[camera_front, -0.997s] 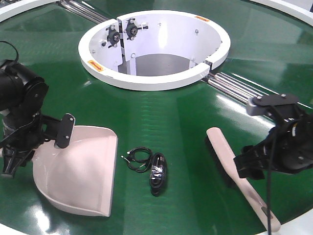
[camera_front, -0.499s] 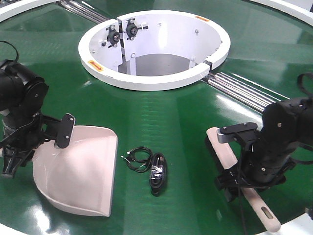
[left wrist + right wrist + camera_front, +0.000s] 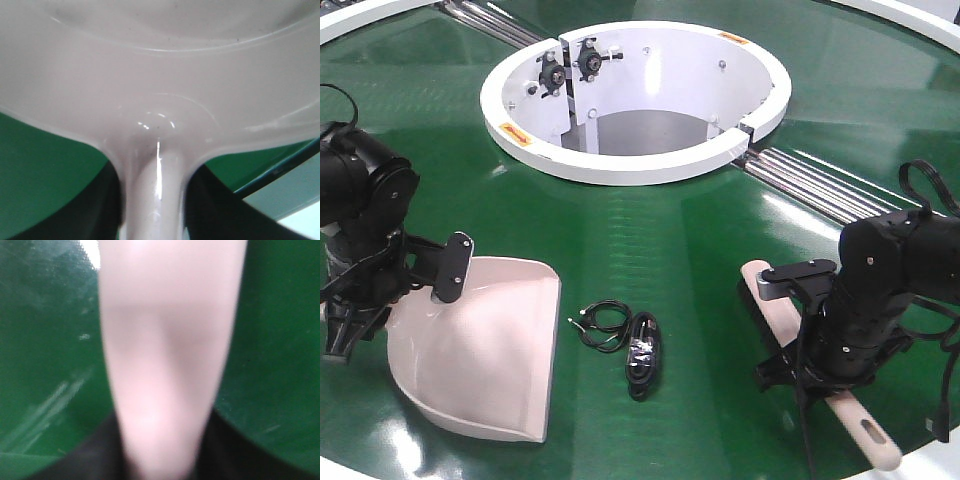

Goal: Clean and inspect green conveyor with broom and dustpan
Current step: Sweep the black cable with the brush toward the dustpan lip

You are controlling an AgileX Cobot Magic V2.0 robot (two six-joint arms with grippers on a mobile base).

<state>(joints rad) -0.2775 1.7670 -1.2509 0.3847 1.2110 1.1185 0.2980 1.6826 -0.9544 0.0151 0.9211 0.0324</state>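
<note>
Left hand pinches the one dustpan, right hand clamps the one broom, on the green conveyor.

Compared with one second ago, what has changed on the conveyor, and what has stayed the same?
The right tool moved down onto the broom and now straddles its handle; whether it has closed is unclear. The broom itself has not shifted. The left tool still holds the dustpan, and the black cable lies unmoved.
</note>
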